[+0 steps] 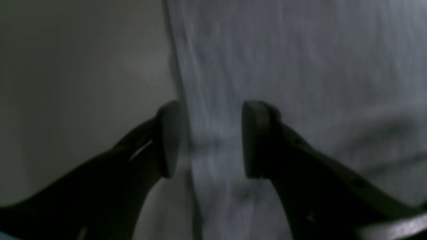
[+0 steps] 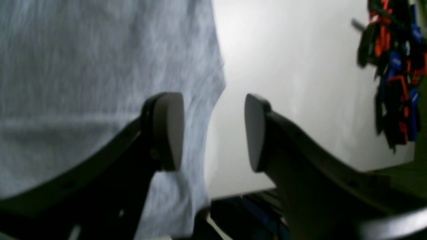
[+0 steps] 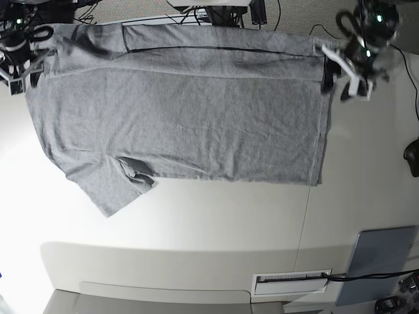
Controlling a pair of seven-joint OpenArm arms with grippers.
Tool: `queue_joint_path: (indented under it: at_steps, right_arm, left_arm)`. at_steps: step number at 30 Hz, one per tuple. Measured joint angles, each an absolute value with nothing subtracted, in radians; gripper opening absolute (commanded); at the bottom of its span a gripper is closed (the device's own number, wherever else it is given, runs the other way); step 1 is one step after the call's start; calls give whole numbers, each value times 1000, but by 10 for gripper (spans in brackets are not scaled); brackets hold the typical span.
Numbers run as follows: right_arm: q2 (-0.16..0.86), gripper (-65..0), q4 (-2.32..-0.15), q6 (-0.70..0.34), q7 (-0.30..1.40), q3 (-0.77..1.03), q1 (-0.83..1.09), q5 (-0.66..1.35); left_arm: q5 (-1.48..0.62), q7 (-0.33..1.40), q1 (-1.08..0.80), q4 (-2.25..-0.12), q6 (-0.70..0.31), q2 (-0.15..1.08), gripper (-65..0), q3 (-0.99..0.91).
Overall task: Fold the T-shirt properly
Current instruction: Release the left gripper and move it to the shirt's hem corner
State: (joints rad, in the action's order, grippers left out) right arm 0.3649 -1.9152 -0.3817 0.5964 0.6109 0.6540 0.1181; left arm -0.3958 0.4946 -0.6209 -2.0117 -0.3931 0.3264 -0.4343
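With the T-shirt (image 3: 177, 124) spread flat on the worktop (image 3: 216, 229), its far edge doubled over, we see the left end effector (image 1: 208, 140) and right end effector (image 2: 213, 131) spread, gripping nothing; next, regrasp for another fold.

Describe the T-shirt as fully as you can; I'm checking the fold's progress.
The T-shirt is heather-grey, soft-looking knit, spread flat on the white table. Its far edge is folded over in a long band. One short sleeve sticks out toward the near side, slightly rumpled. No lettering shows. Both claws stand open at its far corners, gripping nothing.
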Motion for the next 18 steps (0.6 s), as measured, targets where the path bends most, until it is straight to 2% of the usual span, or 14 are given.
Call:
queue_joint_path:
  at_steps: [8, 18]
  right_arm:
    - [365, -356, -1916, -377, 715, 611, 508, 218]
    - [365, -356, -1916, -378, 752, 611, 488, 263]
  left_arm:
    - [-556, 659, -221, -1730, -390, 322, -349, -435]
    - [-455, 653, 104, -1281, -347, 368, -349, -242]
